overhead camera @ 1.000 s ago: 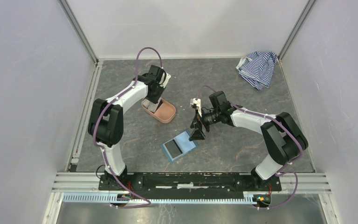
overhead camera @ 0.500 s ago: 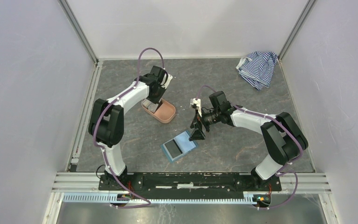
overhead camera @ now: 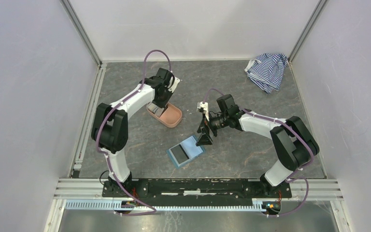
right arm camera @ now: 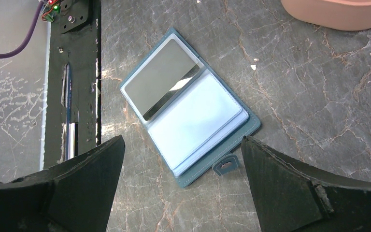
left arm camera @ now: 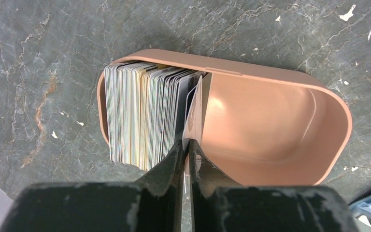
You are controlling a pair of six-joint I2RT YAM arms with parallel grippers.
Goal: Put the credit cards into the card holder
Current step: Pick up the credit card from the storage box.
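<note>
The credit cards (left arm camera: 145, 113) stand on edge, packed at the left end of a salmon-pink tray (left arm camera: 270, 77). My left gripper (left arm camera: 187, 145) reaches into the tray (overhead camera: 174, 117) from above, shut on the rightmost whitish card (left arm camera: 195, 108), which leans a little off the stack. The card holder (right arm camera: 193, 121) lies open on the table, light blue inside, its snap tab (right arm camera: 225, 165) at the back right edge. A glossy grey rectangle (right arm camera: 162, 79) lies on its left page. My right gripper (right arm camera: 182, 140) hangs open above the card holder (overhead camera: 185, 151) with nothing between its fingers.
A blue-and-white striped cloth (overhead camera: 267, 70) lies bunched at the back right corner. The black base rail (right arm camera: 72, 72) runs along the near table edge beside the card holder. Grey walls enclose the table on three sides.
The left gripper's jaws have closed onto the rightmost card in the tray. The right arm and the card holder have not moved.
</note>
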